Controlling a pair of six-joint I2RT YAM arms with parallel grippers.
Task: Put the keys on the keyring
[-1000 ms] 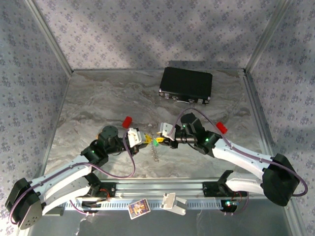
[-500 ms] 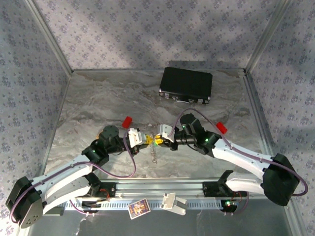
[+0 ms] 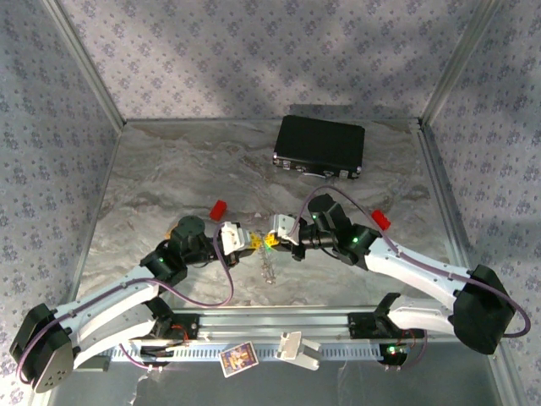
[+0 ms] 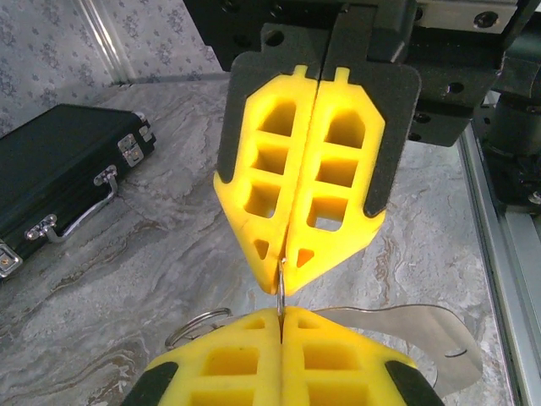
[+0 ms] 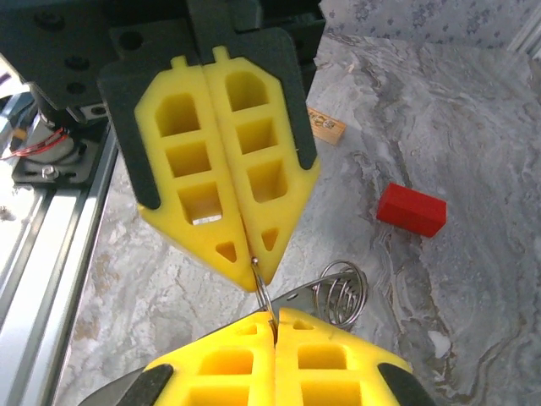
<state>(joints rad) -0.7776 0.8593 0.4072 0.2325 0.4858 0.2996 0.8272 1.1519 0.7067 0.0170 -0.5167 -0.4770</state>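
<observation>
Left end effector [image 3: 247, 240], clenched, and right end effector [image 3: 272, 238], also clenched, meet tip to tip above the worktop [image 3: 161, 178]. Both pinch the thin wire of the keyring [image 3: 268, 269], whose chain dangles between them. A black case [image 3: 319, 145] lies well behind.

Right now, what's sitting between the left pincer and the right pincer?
A thin silvery wire spans the short gap from the left pincer to the right pincer, both shut on it. Both wrist views show it.
</observation>
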